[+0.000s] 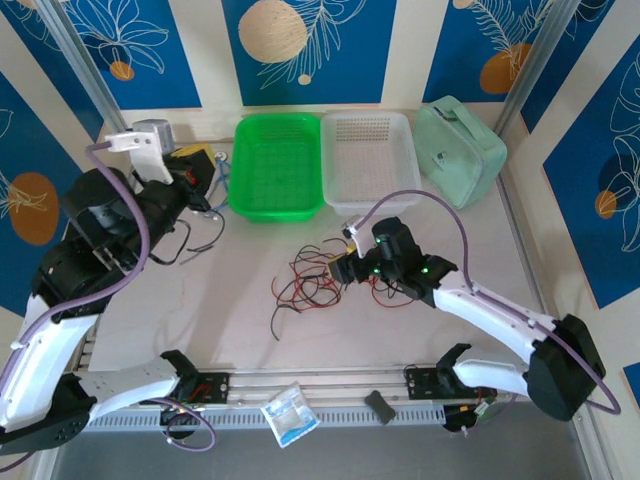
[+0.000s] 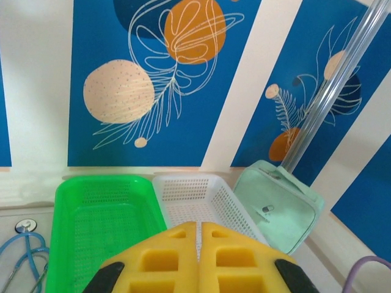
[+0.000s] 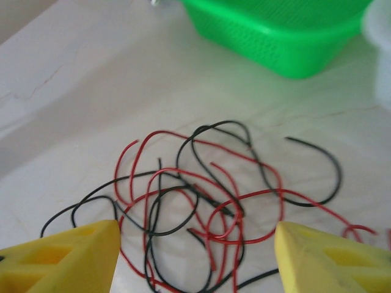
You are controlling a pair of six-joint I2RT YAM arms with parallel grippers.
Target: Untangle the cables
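Note:
The cables (image 1: 312, 280) are a loose tangle of thin red and black wires on the white table, left of my right gripper (image 1: 343, 268). In the right wrist view the cables (image 3: 208, 195) loop over each other just ahead of and between the yellow fingers (image 3: 67, 256). My right gripper (image 3: 197, 229) stands open above them, holding nothing. A few black wires (image 1: 190, 245) lie apart beside the left arm. My left gripper (image 1: 205, 170) is raised at the back left; in its wrist view the left gripper (image 2: 199, 226) is shut with its yellow pads together and nothing between them.
A green basket (image 1: 275, 165) and a white basket (image 1: 368, 158) stand side by side at the back, with a mint pouch (image 1: 460, 150) to their right. A blue stethoscope (image 2: 24, 250) lies left of the green basket. A small packet (image 1: 290, 412) rests on the front rail.

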